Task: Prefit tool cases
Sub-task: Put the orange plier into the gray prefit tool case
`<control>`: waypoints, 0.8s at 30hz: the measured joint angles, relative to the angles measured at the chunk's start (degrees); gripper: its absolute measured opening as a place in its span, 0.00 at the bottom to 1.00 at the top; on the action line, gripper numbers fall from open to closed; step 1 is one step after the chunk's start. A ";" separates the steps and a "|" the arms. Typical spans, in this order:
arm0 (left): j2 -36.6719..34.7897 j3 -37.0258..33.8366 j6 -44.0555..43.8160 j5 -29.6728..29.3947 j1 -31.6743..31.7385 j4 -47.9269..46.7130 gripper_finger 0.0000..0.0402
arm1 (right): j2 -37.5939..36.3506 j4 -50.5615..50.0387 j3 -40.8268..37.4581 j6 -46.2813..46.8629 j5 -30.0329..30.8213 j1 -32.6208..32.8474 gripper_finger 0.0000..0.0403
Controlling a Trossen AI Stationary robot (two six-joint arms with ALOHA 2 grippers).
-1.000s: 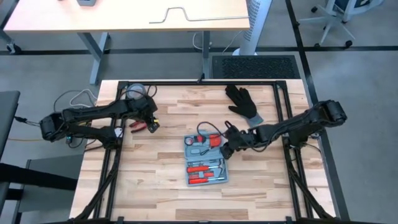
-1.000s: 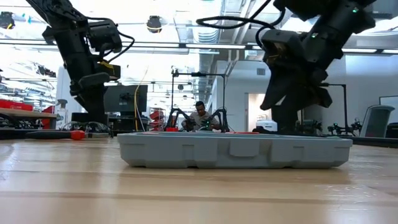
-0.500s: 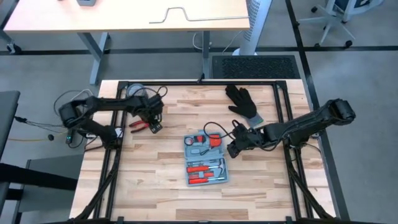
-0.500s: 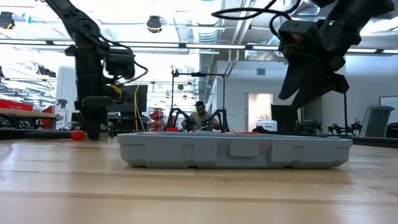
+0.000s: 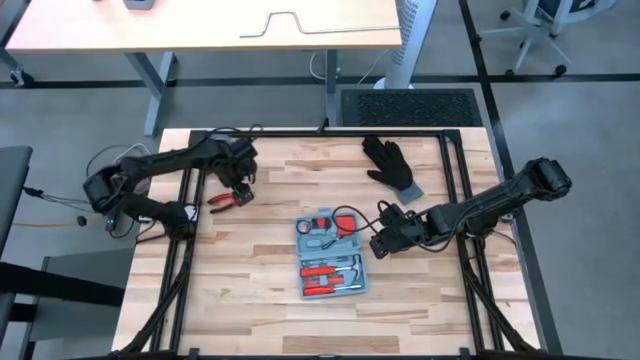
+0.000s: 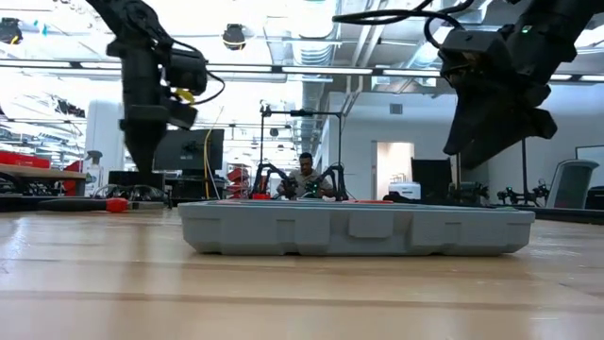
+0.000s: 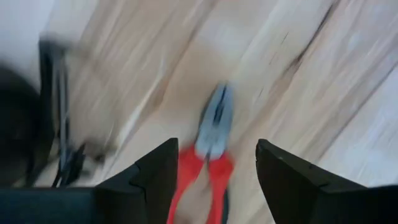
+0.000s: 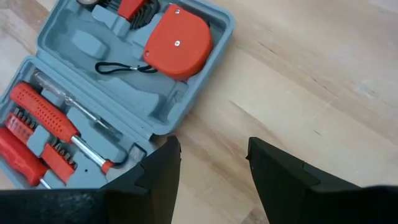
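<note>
Tool case, blue-grey and lying open, sits flat near the middle of the wooden desk. Its moulded grey recesses hold a round red tape measure at the end toward the black glove, and a red-handled screwdriver with other red-handled tools at the opposite end. From the low view the case shows as a long grey slab with a handle tab on its near edge.

The right gripper hangs just beside the case, on the edge nearest the tape measure, clear of the plastic; its jaws are spread and hold nothing, and bare wood shows between the two dark fingers in the right wrist view.

The left gripper is well away from the case, toward the far left corner of the desk, directly over a pair of red-handled pliers lying on the wood. Its jaws are also spread, one on either side of the pliers' handles, and whether they touch the pliers cannot be told.

The glove lies beyond the case, toward the desk's far edge.
</note>
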 joint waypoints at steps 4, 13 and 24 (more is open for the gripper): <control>-3.03 -1.14 2.10 -1.68 2.75 -4.67 0.51 | 0.01 0.04 0.00 0.00 0.16 0.20 0.49; -3.89 -4.62 3.35 -3.61 5.45 -4.98 0.51 | 0.01 -0.02 0.00 -0.15 0.44 0.31 0.49; 2.66 -4.54 3.35 -3.72 5.44 -5.07 0.51 | 0.01 -2.90 0.00 3.01 2.23 3.07 0.49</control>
